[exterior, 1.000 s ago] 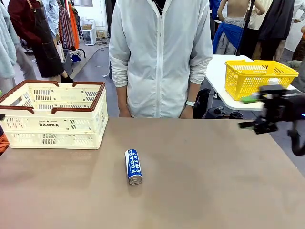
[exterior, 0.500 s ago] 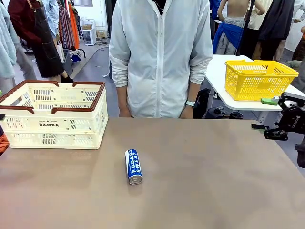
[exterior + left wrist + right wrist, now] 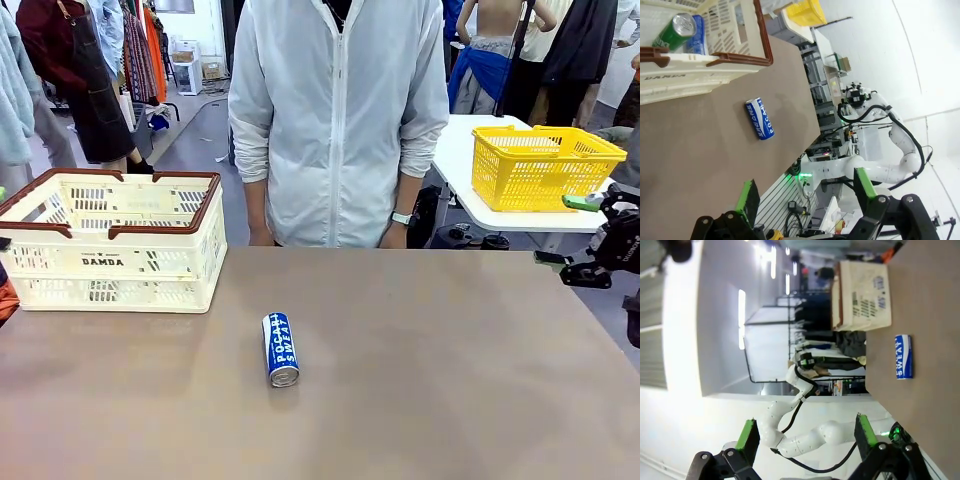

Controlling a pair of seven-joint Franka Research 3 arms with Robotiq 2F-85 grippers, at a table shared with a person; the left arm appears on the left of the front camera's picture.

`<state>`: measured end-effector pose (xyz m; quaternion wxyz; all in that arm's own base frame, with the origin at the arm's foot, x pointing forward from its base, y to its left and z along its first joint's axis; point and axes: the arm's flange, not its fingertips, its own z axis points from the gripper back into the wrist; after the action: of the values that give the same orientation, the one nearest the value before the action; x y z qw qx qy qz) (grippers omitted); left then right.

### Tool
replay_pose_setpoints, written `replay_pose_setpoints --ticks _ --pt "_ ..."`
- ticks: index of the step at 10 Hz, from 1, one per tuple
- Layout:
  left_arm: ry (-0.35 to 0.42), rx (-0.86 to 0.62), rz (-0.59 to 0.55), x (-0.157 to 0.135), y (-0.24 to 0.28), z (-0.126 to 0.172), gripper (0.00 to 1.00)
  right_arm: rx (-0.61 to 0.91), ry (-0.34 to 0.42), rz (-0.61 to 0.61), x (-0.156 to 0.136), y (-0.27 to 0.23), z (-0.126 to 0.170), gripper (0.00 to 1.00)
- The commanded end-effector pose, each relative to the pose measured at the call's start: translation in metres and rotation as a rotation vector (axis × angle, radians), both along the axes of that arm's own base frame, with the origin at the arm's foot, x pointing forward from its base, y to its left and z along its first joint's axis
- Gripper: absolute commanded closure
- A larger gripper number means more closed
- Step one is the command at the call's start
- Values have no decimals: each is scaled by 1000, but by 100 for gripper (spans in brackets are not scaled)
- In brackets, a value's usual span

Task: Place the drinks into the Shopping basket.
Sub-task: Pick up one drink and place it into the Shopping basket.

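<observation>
Brown table [image 3: 450,380] spanned the front view, with a person in a pale zip jacket [image 3: 340,120] standing at its far edge. A yellow mesh basket [image 3: 540,160] sat on a white side table behind, to the right.

Shopping basket [image 3: 110,255], cream with a dark brown rim, stood at the table's far left corner. Left wrist view showed two cans lying inside it: a green can [image 3: 672,31] and just beside it a blue and white can [image 3: 696,41].

Right gripper [image 3: 575,235] hung at the table's right edge, well apart from everything on it; fingers spread wide, nothing between the green pads [image 3: 747,435].

Left gripper [image 3: 805,200] seen in its own wrist view, fingers likewise set wide and empty, aimed across the table's near edge toward the other arm.

One loose blue and white can [image 3: 280,349] lay on its side near the table's middle, silver end toward the robot, well apart from the crate and from both grippers.
</observation>
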<state>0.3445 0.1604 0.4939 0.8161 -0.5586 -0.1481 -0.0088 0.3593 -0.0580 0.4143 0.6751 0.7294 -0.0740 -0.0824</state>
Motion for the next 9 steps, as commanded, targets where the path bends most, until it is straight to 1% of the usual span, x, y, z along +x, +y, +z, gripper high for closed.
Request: replay_pose_setpoints --ticks 1,2,3,4,5,6,7,8,9 --pt "154 243 57 -8 -74 55 0 -6 -8 10 -3 -1 0 0" --pt "159 431 10 0 -131 74 0 -6 -8 10 -3 -1 0 0" --pt "155 577 -84 9 -186 86 0 -6 -8 10 -3 -1 0 0" --pt "224 773 -125 21 -236 87 0 -6 -8 10 -3 -1 0 0" --pt "240 900 -134 34 -285 83 0 -6 -8 10 -3 -1 0 0" --pt "248 1020 -88 44 -325 69 0 -6 -8 10 -3 -1 0 0" --pt "258 1097 -113 50 -361 47 0 -6 -8 10 -3 -1 0 0" --pt "238 1166 -77 56 -390 24 0 -6 -8 10 -3 -1 0 0" --pt "200 1197 -58 60 -413 1 0 -6 -8 10 -3 -1 0 0"
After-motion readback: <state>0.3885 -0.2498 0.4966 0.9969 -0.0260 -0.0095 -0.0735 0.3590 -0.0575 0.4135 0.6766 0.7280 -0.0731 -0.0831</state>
